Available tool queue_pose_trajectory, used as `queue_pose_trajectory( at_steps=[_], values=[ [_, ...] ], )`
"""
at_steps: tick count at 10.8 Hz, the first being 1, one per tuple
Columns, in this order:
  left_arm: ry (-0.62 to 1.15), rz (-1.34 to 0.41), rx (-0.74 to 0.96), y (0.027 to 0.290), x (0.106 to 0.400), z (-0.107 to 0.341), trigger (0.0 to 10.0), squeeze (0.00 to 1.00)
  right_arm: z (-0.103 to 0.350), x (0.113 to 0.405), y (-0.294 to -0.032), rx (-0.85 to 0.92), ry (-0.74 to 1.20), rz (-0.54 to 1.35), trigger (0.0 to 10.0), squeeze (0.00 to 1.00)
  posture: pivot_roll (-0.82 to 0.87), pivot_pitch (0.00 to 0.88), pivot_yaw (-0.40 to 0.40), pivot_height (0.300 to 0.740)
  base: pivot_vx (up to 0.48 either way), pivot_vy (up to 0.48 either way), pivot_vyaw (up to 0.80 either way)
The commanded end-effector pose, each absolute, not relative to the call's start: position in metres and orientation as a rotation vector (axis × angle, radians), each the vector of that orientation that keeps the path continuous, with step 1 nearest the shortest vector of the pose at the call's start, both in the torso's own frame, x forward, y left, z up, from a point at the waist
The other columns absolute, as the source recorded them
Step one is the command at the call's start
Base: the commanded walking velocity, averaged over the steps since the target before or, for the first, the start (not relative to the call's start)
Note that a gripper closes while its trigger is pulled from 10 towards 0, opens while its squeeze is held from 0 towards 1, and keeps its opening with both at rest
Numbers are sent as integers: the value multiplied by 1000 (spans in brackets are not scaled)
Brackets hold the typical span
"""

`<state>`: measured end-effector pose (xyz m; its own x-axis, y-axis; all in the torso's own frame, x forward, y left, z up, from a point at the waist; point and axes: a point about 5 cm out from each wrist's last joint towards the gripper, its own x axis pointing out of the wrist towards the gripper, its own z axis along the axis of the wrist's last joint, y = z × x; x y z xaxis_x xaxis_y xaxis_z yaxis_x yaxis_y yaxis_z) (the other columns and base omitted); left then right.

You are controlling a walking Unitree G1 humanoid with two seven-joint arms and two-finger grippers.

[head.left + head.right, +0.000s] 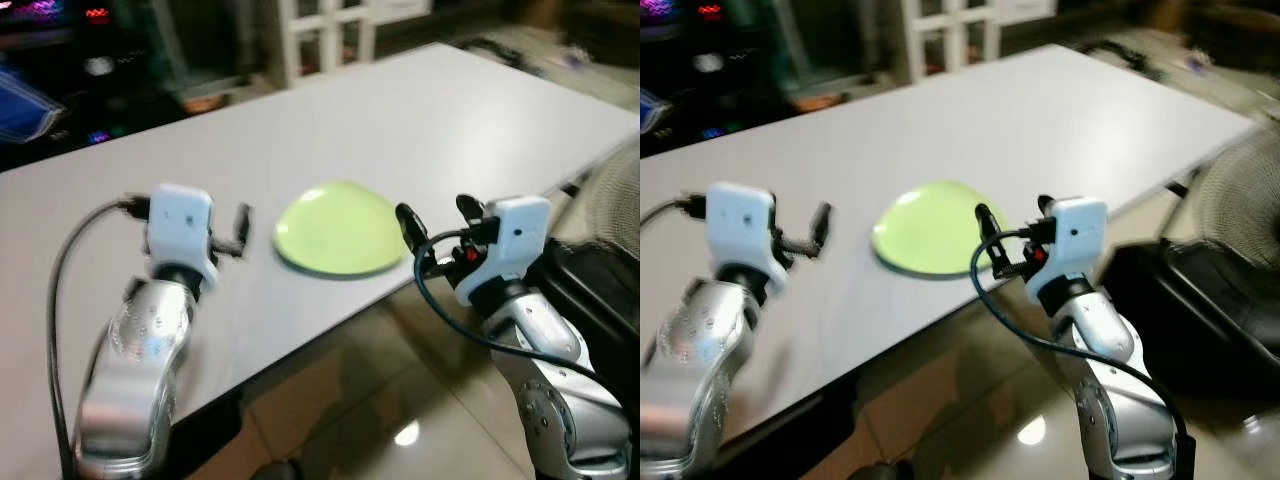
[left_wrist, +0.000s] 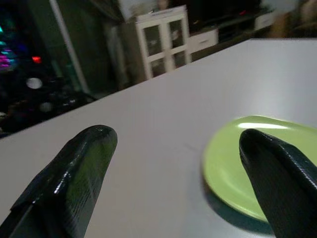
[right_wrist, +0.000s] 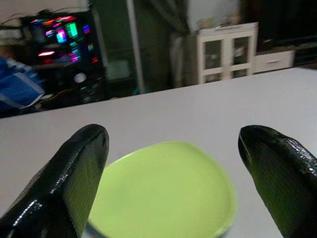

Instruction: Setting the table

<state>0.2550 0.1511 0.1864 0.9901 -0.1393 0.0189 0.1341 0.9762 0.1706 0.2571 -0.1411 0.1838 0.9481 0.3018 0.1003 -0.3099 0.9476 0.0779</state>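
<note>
A round light-green plate point(image 1: 340, 230) lies flat on the white table point(image 1: 400, 120), close to its near edge. My left gripper point(image 1: 236, 232) hovers over the table just left of the plate, open, with nothing between its fingers point(image 2: 74, 173). In the left wrist view the plate point(image 2: 247, 163) lies just beyond one fingertip. My right gripper point(image 1: 437, 218) is at the table's edge just right of the plate, also open and holding nothing. The right wrist view looks across the plate point(image 3: 158, 188) between the two spread fingers point(image 3: 277, 168).
A white cabinet point(image 1: 325, 35) stands behind the table's far side. Dark shelves with coloured lights point(image 3: 54, 39) are at the back left. A fan grille point(image 1: 612, 200) and a black object point(image 1: 590, 300) stand by my right arm. Glossy tiled floor point(image 1: 380, 400) lies below the table edge.
</note>
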Motion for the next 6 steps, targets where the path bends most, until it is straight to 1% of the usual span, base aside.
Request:
queue_pose_trajectory(
  at_steps=[1,2,3,4,6],
  values=[
    [-54,-179,206,140,250,185,10000,0,184,257,-139,91,-79,338,10000,0,-29,0,32,740,0,0,800],
    [-47,-187,214,137,249,179,10000,0,184,257,-136,78,-74,353,10000,0,-36,0,30,740,0,0,800],
    [0,-178,191,136,247,169,10000,0,182,257,-133,67,-60,359,10000,0,-33,0,26,740,0,0,800],
    [38,-189,211,135,243,162,10000,0,177,255,-129,74,-29,377,10000,0,-15,0,14,740,0,0,800],
    [78,-181,225,138,239,157,10000,0,170,254,-125,94,3,395,10000,0,7,0,6,740,0,0,800]
  ],
)
